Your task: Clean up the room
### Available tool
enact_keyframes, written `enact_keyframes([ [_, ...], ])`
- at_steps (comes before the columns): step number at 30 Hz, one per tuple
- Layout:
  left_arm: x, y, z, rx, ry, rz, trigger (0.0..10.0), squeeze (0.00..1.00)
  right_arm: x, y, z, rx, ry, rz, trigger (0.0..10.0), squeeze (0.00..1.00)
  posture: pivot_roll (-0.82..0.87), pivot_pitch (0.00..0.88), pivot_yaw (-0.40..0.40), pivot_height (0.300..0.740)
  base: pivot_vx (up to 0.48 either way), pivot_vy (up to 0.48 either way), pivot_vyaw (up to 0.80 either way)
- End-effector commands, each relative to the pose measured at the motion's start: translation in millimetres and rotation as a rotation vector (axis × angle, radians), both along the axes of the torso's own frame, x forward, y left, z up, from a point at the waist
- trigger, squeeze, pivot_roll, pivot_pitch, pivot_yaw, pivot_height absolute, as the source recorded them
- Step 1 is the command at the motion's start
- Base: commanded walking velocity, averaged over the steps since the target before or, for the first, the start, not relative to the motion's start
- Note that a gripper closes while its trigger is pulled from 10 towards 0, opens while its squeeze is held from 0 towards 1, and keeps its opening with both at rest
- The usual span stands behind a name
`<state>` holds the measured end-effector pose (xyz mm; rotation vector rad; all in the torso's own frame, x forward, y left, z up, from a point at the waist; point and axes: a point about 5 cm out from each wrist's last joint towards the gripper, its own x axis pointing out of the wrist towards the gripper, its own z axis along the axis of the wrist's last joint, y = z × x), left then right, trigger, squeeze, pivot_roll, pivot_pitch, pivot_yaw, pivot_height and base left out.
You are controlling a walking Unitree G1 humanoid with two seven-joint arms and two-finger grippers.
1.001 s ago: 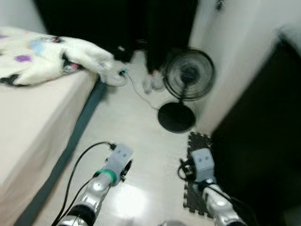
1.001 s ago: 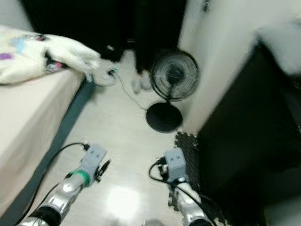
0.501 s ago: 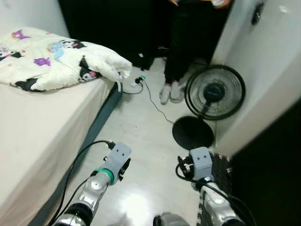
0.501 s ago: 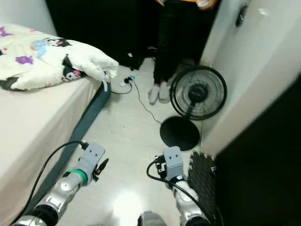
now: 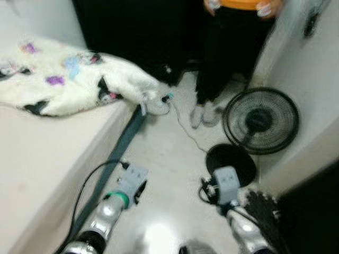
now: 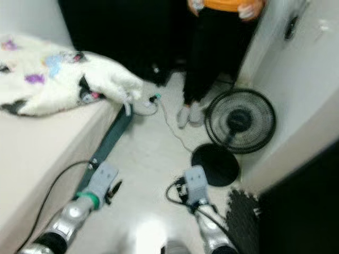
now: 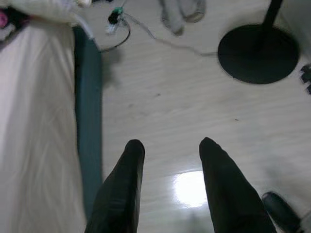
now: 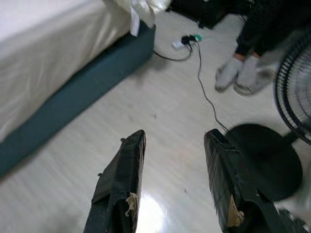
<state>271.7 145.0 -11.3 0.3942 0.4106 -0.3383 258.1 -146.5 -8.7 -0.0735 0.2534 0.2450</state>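
Pale wood-look flooring (image 5: 164,169) runs in a narrow lane beside the bed (image 5: 42,153), and the bed serves as the landmark for all else. On its far end lies a crumpled white comforter (image 5: 74,84) printed with cartoon figures, one corner spilling over the bed's edge; this looks the likeliest thing to tidy. Across the lane from the bed stands a person (image 5: 228,58) in dark trousers and grey socks. Just beyond the person, farther from the bed, is a black pedestal fan (image 5: 259,119) on a round base. A cord (image 8: 204,92) trails over the floor from a plug near the bed's foot toward the fan.

Both arms are held low over the floor beside the bed. The left gripper (image 7: 170,150) and the right gripper (image 8: 175,141) each have their fingers spread apart and hold nothing.

The step in hand appears to be an approach with no grasp begun. To do it well, turn toward the bed, keep clear of the person's feet and the cord, and settle before reaching, since the head views are blurred.
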Motion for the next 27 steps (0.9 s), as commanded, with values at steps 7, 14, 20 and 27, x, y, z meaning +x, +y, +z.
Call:
enact_keyframes([
  [7, -5.1, 2.4, -6.0, 0.009, 0.031, 0.005, 10.0, 0.0, -6.4, 4.3, -6.9, 0.003, 0.035, 0.012, 10.0, 0.0, -0.05, 0.0, 0.046, 0.74, 0.335, 0.0, 0.0],
  [14, -4.5, 2.7, -6.3, 0.011, 0.037, 0.017, 10.0, 0.0, -6.5, 4.8, -7.9, -0.015, 0.044, 0.028, 10.0, 0.0, -0.05, 0.0, 0.045, 0.74, 0.0, 0.0, 0.11],
  [20, -3.8, 2.7, -5.8, 0.012, 0.037, 0.011, 10.0, 0.0, -8.0, 7.3, -9.7, -0.043, 0.054, 0.06, 10.0, 0.0, -0.05, 0.0, 0.047, 0.74, 0.0, 0.0, 0.78],
  [27, -3.6, 2.8, -5.9, 0.015, 0.04, 0.007, 10.0, 0.0, -8.9, 8.3, -10.3, -0.035, 0.057, 0.063, 10.0, 0.0, -0.05, 0.0, 0.048, 0.74, 0.0, 0.0, 0.77],
])
